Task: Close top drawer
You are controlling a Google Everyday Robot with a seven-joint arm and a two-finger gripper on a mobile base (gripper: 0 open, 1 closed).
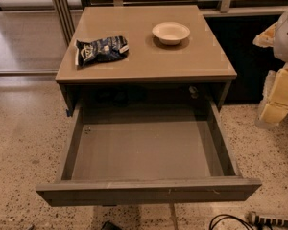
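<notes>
Your claw point(280, 91) sits off right, state can't tell; top drawer point(149, 191) fully out. Off-centre push could jam it.

top drawer point(146, 152): matt grey-taupe laminate, pale scratches on rim. bench point(149, 63) top: glossy, smooth. bowl point(171, 32): smooth white, glazed-looking. snack bag point(102, 50): shiny crinkled foil. floor point(19, 143): speckled terrazzo. gripper point(274, 97), right edge: matt yellowish plastic.
</notes>
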